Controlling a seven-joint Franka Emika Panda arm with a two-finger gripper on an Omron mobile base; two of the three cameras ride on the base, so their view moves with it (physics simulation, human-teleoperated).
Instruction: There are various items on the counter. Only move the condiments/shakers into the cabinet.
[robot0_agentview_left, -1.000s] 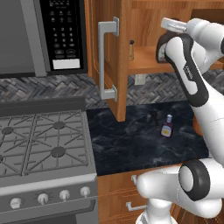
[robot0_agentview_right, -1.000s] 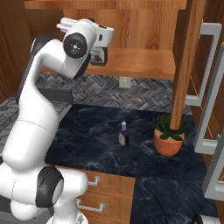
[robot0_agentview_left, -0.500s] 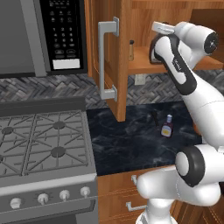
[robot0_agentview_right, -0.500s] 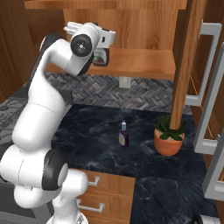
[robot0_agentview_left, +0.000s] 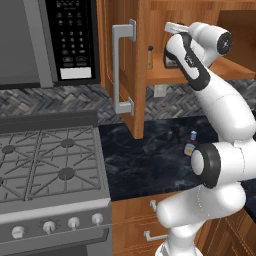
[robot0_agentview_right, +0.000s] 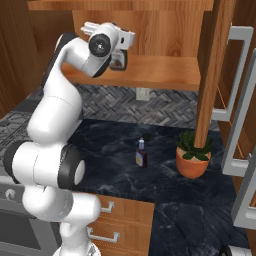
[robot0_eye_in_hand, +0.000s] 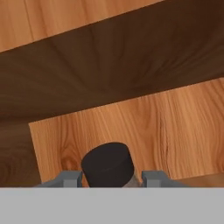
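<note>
The syrup bottle (robot0_agentview_right: 118, 61) stands on the cabinet (robot0_agentview_right: 165, 75) shelf, at the hand's end of the arm; the right base view shows its brown body and white label beside the wrist, though no writing on it can be read. In the hand view its black cap (robot0_eye_in_hand: 107, 164) sits between the two grey fingertips of the gripper (robot0_eye_in_hand: 110, 178), which stand close on either side of it, narrowly parted and closed about the bottle, with wooden cabinet boards beyond. The left base view adds what the others lack: the shaker (robot0_agentview_left: 149, 57), one small tan piece with a dark top, upright on the same shelf just left of the hand, behind the open door's silver handle (robot0_agentview_left: 121, 67). One dark bottle (robot0_agentview_left: 190, 145) remains on the counter (robot0_agentview_left: 135, 170), its pale label unreadable; in the left base view a tiny dark object (robot0_agentview_left: 176, 134) lies just beside it. The right base view alone shows the one plant (robot0_agentview_right: 192, 155) in its orange pot, right of the dark bottle. The left base view also takes in the stove (robot0_agentview_left: 47, 165) and a microwave (robot0_agentview_left: 72, 40), whose keypad print is too small to read.
</note>
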